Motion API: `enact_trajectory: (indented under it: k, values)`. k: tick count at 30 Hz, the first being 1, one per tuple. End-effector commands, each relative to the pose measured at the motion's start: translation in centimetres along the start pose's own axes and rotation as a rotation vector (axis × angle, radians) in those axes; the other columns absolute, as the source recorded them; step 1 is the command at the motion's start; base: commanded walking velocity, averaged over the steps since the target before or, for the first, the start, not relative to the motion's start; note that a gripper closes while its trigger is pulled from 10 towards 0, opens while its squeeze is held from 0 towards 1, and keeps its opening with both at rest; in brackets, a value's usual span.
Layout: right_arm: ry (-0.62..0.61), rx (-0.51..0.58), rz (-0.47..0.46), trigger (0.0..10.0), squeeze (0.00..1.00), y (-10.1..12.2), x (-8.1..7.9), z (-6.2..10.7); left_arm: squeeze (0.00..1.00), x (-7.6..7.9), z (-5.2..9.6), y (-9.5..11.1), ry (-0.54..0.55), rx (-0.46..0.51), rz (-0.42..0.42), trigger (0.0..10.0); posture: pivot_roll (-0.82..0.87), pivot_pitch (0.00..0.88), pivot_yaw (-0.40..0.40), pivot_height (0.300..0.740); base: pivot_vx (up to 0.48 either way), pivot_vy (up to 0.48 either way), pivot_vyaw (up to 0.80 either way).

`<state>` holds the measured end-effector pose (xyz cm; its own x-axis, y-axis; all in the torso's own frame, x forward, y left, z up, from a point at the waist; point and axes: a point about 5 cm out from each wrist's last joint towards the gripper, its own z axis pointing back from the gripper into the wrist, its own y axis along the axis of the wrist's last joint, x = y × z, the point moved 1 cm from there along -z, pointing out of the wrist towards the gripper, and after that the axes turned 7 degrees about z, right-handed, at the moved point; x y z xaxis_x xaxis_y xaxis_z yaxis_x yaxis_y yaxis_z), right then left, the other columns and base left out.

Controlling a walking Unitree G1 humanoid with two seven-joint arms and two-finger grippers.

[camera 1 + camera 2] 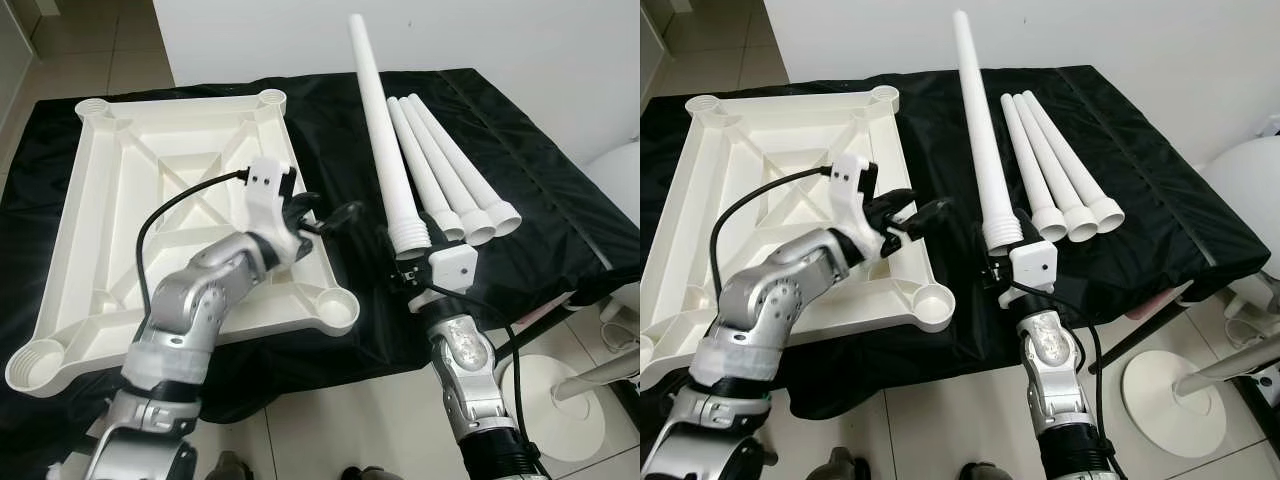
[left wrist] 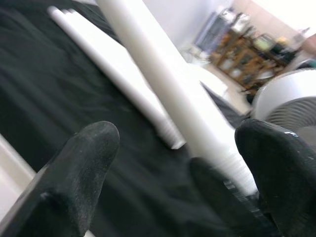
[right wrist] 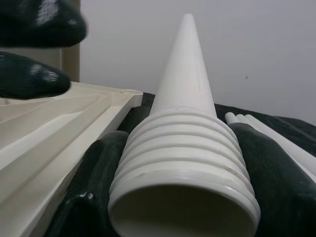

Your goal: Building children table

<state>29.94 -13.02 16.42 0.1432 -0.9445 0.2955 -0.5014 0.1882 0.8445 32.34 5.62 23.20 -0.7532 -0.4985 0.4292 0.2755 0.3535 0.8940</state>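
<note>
A white plastic tabletop (image 1: 130, 210) lies upside down on the black cloth, ribs up, with round leg sockets at its corners. My right gripper (image 1: 405, 262) is shut on the threaded end of one long white table leg (image 1: 383, 130), whose thin tip points away toward the wall. In the right wrist view the threaded leg end (image 3: 183, 173) sits between the two black fingers (image 3: 94, 182). Three more legs (image 1: 445, 175) lie side by side to its right. My left gripper (image 1: 335, 215) hangs open just off the tabletop's right edge, aimed at the held leg.
The black cloth (image 1: 520, 170) covers a low table standing against a white wall. On the tiled floor at the right stand a white round base (image 1: 565, 405) and part of a fan (image 1: 620, 175). The tabletop's near socket corner (image 1: 335, 310) lies near the cloth's front edge.
</note>
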Motion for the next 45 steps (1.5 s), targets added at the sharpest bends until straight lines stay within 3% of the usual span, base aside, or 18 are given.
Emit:
enact_trajectory:
  k: [1, 7, 10, 15, 19, 28, 36, 45]
  values:
    - [0.015, 0.023, 0.019, 10.0, 0.00, 0.4, -0.2, 0.2, 0.00, 1.3, -0.1, 0.0, -0.193, -0.027, 0.036, 10.0, 0.04, 0.091, -0.015, 0.740, 0.000, 0.000, 0.00]
    - [0.022, 0.031, 0.065, 10.0, 0.00, 0.7, -0.3, 0.4, 0.00, 2.4, -0.4, 0.9, -0.298, -0.057, 0.123, 10.0, 0.04, 0.083, -0.019, 0.740, 0.000, 0.000, 0.00]
    - [0.054, 0.062, 0.136, 10.0, 0.00, 1.2, -0.6, 0.3, 0.00, 2.6, -1.5, 0.6, -0.284, -0.123, 0.106, 10.0, 0.04, 0.071, -0.013, 0.740, 0.000, 0.000, 0.00]
    - [0.071, 0.078, 0.171, 10.0, 0.00, 1.4, -0.9, 0.3, 0.00, 2.7, -1.9, 0.5, -0.274, -0.148, 0.103, 10.0, 0.04, 0.071, -0.013, 0.740, 0.000, 0.000, 0.00]
    - [0.102, 0.116, 0.264, 10.0, 0.00, 1.8, -1.5, 0.3, 0.00, 2.1, -3.4, 0.0, -0.194, -0.232, 0.039, 10.0, 0.03, 0.053, -0.002, 0.740, 0.000, 0.000, 0.00]
    - [0.100, 0.134, 0.329, 10.0, 0.00, 2.0, -1.9, 0.6, 0.00, 0.9, -4.7, 0.9, -0.089, -0.231, 0.105, 10.0, 0.02, 0.044, 0.006, 0.740, 0.000, 0.000, 0.00]
    - [0.064, 0.151, 0.499, 10.0, 0.00, 1.3, -2.1, 2.3, 0.00, 0.2, -6.5, 3.5, -0.026, -0.177, 0.272, 10.0, 0.02, 0.041, 0.019, 0.740, 0.000, 0.000, 0.00]
    - [0.039, 0.163, 0.647, 10.0, 0.00, 0.3, -2.1, 4.3, 0.00, -1.3, -7.0, 5.2, 0.042, -0.123, 0.408, 10.0, 0.02, 0.048, 0.025, 0.740, 0.000, 0.000, 0.00]
